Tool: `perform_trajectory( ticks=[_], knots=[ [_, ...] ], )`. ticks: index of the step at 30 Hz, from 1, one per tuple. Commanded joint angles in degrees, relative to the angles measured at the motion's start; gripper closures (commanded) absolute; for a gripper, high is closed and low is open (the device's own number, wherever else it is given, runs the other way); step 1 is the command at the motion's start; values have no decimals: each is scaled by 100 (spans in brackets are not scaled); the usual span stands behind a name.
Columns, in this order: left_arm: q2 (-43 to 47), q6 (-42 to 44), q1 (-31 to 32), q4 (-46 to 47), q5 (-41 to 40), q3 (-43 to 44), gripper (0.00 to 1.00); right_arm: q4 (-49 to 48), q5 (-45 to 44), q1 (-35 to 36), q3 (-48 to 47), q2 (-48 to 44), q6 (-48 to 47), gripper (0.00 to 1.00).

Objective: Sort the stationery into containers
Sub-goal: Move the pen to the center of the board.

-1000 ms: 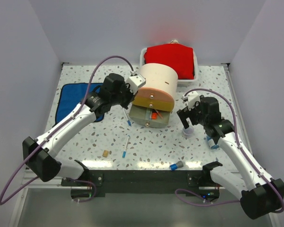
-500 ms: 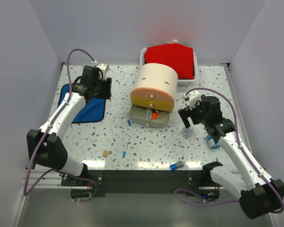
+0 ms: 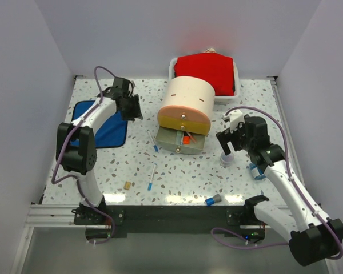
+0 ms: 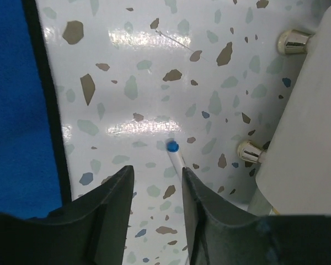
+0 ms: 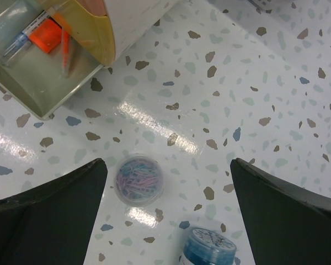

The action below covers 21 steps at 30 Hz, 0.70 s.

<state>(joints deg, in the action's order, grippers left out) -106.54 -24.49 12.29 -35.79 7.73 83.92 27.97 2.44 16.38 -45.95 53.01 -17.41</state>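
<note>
The left gripper (image 3: 135,109) hung over the speckled table (image 4: 154,83) between the blue cloth (image 3: 106,130) and the cream drawer unit (image 3: 188,98). Its jaws stood a narrow gap apart and held nothing. In the wrist view, the blue-tipped end of a white pen (image 4: 175,153) lay on the table just ahead of the fingertips (image 4: 113,190), not touching them. Two gold knobs (image 4: 248,150) showed on the unit's front, off to the right.

The right gripper (image 3: 226,147) hovered over the clear cup (image 5: 138,179) with its jaws spread wide and empty. The cup stood upright on the table, right of the open bottom drawer (image 3: 182,141) and apart from it, with thin pastel pieces inside (paper clips, by the look of them). A blue-lidded tub (image 5: 208,248) sat near the cup, on its near side.

The open drawer held orange pieces (image 5: 44,38) and a pale pen alongside them. The yellow middle drawer (image 3: 184,121) above it was shut.

Nearer the arm bases, three things lay well apart from one another: a second pen (image 3: 152,177), a tan eraser (image 3: 127,185) and a blue-grey cap (image 3: 212,200). Behind the unit stood a white tray (image 3: 173,67) holding a red cloth (image 3: 206,71).
</note>
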Motion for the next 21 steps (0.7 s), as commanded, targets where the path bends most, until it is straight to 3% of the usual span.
perform_trajectory(
  ticks=[1, 8, 21],
  knots=[
    [-253, -381, 211, 213, 449, -33, 58, 156, -6, -39, -37, -142, 62, 1],
    [-692, -486, 537, 169, 396, -51, 62, 262, -6, -47, -72, -177, 106, 1],
    [-1026, -495, 1020, -350, -333, -324, 57, 279, 11, -74, -28, -248, 168, 1]
  ],
)
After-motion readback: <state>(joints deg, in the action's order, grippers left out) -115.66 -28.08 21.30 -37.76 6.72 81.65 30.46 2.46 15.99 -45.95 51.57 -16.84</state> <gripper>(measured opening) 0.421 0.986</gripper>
